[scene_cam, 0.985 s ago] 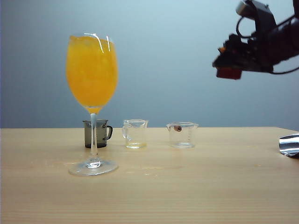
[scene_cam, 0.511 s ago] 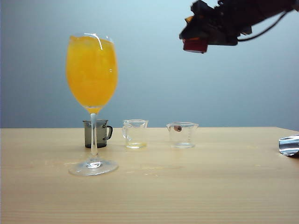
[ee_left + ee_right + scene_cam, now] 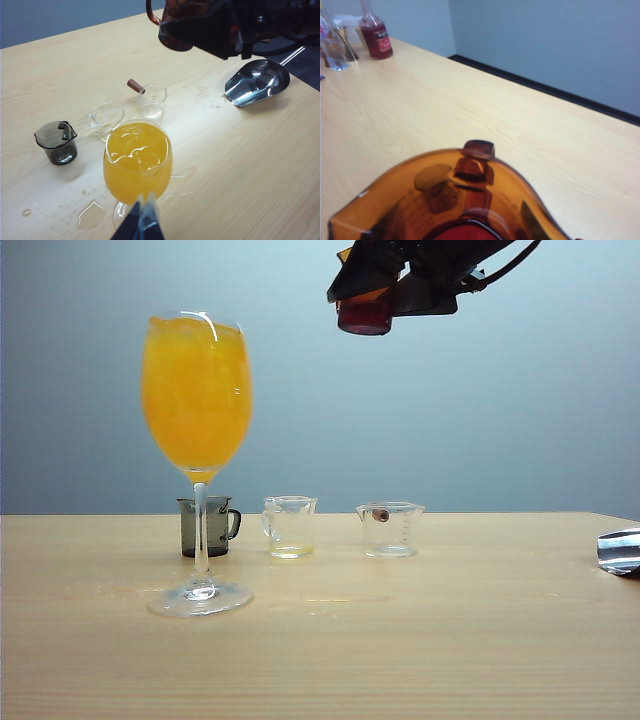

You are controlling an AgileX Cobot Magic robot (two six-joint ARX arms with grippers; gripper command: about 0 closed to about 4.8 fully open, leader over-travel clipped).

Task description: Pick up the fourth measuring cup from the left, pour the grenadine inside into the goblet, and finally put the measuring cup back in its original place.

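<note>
From the exterior view you see the goblet (image 3: 197,460) at the left, upright on the table (image 3: 450,640), its bowl full of bright orange juice (image 3: 196,395). Directly behind its stem stands the smoky grey cup (image 3: 209,526). To the right of the goblet come two clear cups (image 3: 289,526) (image 3: 389,528), the further one carrying a small brown stub at its rim. Far right of the goblet, at the table edge, lies a metal scoop (image 3: 620,551).

High above and to the right of the goblet's rim, the right gripper (image 3: 395,285) holds the fourth measuring cup (image 3: 364,312), well clear of the table. This view shows the cup only as a dark red block under black hardware.

The left wrist view adds what the exterior view hides: spilled droplets on the wood around the goblet's foot, and the cup's handle (image 3: 151,12) standing out on its side. The left gripper (image 3: 141,225) hangs well above the table, by the goblet; you cannot tell how its jaws stand.

The right wrist view looks into the measuring cup: translucent amber-brown wall, flared lip (image 3: 478,149), and the grenadine (image 3: 465,232) as a deep red pool at the bottom. The jaws clasp the cup. Only here do you see bottles (image 3: 375,35) at the table's far corner.
</note>
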